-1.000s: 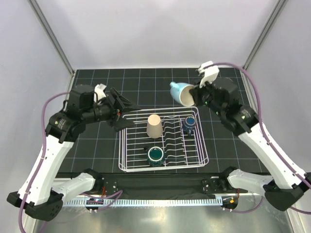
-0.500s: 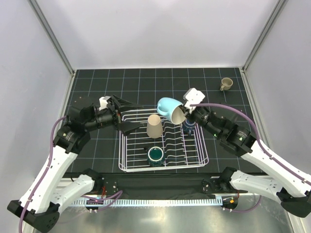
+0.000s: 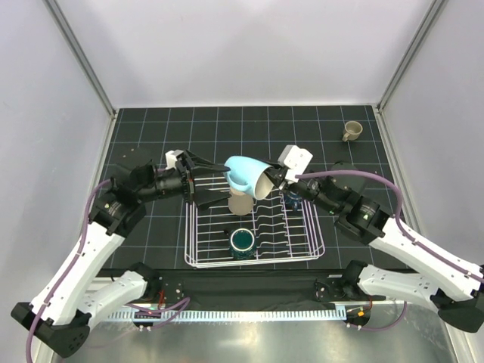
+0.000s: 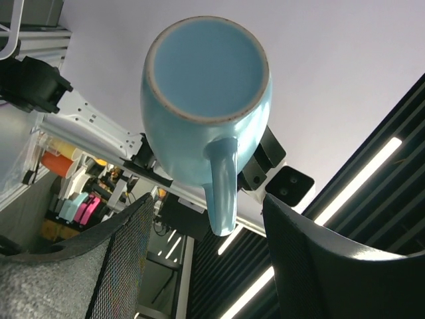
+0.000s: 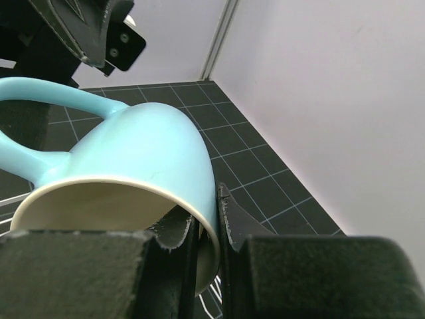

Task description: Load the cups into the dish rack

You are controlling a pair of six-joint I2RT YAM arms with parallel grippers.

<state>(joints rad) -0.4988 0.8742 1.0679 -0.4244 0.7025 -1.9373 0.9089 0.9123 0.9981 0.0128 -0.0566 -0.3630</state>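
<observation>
From my seat, the dish rack (image 3: 195,227) sits centre-front on the bench (image 3: 151,128), holding a tapered cup (image 3: 240,204) rear left, a front mug (image 3: 243,242) mid-front and a rear mug (image 3: 293,199) rear right. Above its rear edge a tipped mug (image 3: 246,175) hangs between the claws: right claw (image 3: 274,180) pinching its rim, left claw (image 3: 221,181) astride its handle. A small mug (image 3: 352,130) stands in the far right corner.

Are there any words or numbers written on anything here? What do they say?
No text can be read in any view.
light blue mug: plain, with no words or numbers on the sides that show.
dish rack: bare white wire, no label visible.
coloured boxes in the background of the left wrist view: too blurred to read.
</observation>
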